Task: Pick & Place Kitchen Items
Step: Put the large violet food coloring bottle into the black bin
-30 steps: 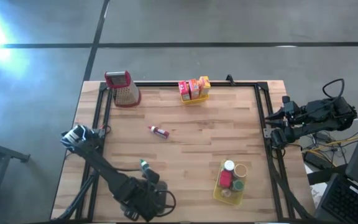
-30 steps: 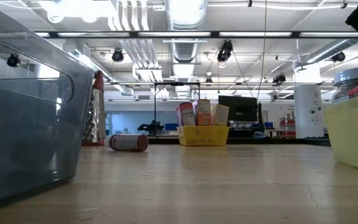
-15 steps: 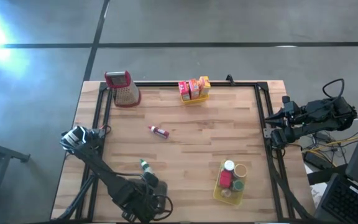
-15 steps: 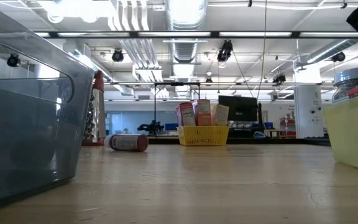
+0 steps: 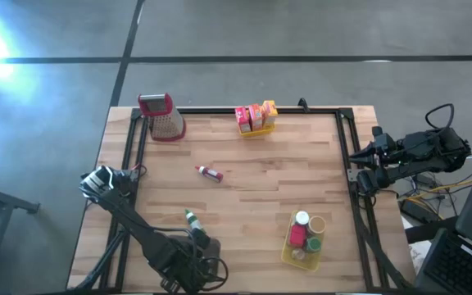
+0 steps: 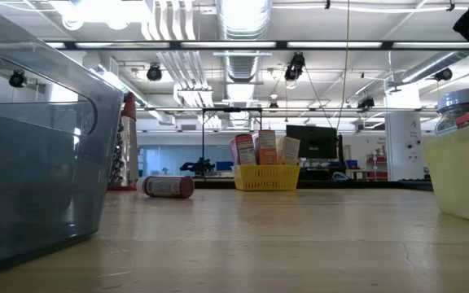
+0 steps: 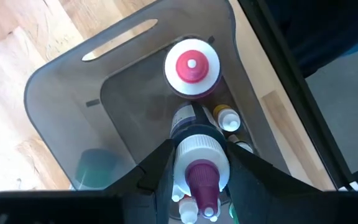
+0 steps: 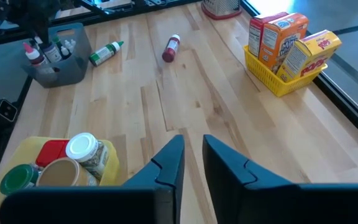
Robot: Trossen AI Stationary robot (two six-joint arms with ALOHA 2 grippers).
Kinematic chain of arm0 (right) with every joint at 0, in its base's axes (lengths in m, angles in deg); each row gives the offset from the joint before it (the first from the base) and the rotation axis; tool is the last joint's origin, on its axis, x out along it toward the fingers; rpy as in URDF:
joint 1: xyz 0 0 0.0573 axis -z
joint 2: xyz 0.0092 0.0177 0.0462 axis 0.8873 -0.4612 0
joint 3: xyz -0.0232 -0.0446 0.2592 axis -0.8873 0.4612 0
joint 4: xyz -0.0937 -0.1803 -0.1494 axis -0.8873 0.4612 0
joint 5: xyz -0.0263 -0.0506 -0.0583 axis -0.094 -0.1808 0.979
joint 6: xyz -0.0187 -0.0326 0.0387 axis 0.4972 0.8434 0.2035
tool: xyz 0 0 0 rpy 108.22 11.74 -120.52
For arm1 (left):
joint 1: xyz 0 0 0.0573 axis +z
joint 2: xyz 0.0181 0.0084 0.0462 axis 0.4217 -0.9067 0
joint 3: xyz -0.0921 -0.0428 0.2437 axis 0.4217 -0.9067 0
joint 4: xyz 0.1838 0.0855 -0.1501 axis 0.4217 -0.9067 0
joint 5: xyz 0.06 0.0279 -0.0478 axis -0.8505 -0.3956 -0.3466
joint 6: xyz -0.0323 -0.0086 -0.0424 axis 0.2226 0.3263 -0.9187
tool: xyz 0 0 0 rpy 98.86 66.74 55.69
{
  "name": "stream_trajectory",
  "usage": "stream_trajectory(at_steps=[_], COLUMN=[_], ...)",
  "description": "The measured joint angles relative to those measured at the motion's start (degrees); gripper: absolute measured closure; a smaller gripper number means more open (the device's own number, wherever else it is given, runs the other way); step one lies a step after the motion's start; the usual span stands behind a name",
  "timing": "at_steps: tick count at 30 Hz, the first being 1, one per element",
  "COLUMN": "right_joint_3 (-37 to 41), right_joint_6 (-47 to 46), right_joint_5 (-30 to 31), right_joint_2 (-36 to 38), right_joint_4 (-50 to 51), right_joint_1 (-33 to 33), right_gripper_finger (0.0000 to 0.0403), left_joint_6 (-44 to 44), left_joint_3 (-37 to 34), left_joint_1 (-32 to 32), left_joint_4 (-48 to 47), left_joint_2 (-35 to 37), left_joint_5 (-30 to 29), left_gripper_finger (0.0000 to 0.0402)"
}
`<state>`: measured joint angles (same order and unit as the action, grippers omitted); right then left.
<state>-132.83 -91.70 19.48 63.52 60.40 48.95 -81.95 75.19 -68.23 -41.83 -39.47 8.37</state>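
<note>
My left gripper point(image 7: 199, 186) hangs over the grey tray point(image 7: 61, 118) at the table's near left, shut on a small bottle with a white cap and maroon nozzle point(image 7: 199, 163). Other little bottles point(image 7: 192, 67) stand inside the tray. A green-capped bottle point(image 5: 190, 218) lies on its side just beyond the tray. A red bottle point(image 5: 210, 173) lies on its side mid-table. My right gripper point(image 8: 193, 155) waits above the table's right rail, fingers almost together with nothing between them. My left gripper pinches the bottle at its white cap point(image 7: 178, 155) between the two fingers, one on each side. The fingers come from above, pointing steeply down. The bottle hangs cap-up with its body point(image 7: 184, 121) reaching down into the tray; whether it touches the tray floor I cannot tell.
A metal grater point(image 5: 162, 116) stands at the far left corner. A yellow basket of boxes point(image 5: 256, 120) sits at the far edge, and a yellow basket of jars point(image 5: 304, 238) at the near right. A black rail frame point(image 5: 347, 164) borders the table.
My left gripper has sunk a little toward the grey tray with the bottle still in its fingers, then held still.
</note>
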Motion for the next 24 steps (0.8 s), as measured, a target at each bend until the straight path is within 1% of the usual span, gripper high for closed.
stream_trajectory(at_steps=[19, 21, 24], right_joint_3=[0.00, 0.00, 0.00], right_joint_6=[-0.01, -0.01, -0.01], right_joint_5=[0.02, 0.00, 0.00], right_joint_2=[0.01, -0.01, -0.01], right_joint_4=[0.00, -0.01, -0.01], right_joint_1=[0.00, 0.00, 0.00], right_gripper_finger=[0.0286, 0.0280, 0.0272], left_joint_6=[2.75, 3.22, 3.35], left_joint_3=[-3.33, -3.33, -3.33], left_joint_1=[0.05, 0.04, 0.02], left_joint_4=[2.48, 2.53, 2.57], left_joint_2=[0.09, 0.09, 0.09], left_joint_5=[0.26, 0.27, 0.25], left_gripper_finger=[0.0275, 0.0271, 0.0256])
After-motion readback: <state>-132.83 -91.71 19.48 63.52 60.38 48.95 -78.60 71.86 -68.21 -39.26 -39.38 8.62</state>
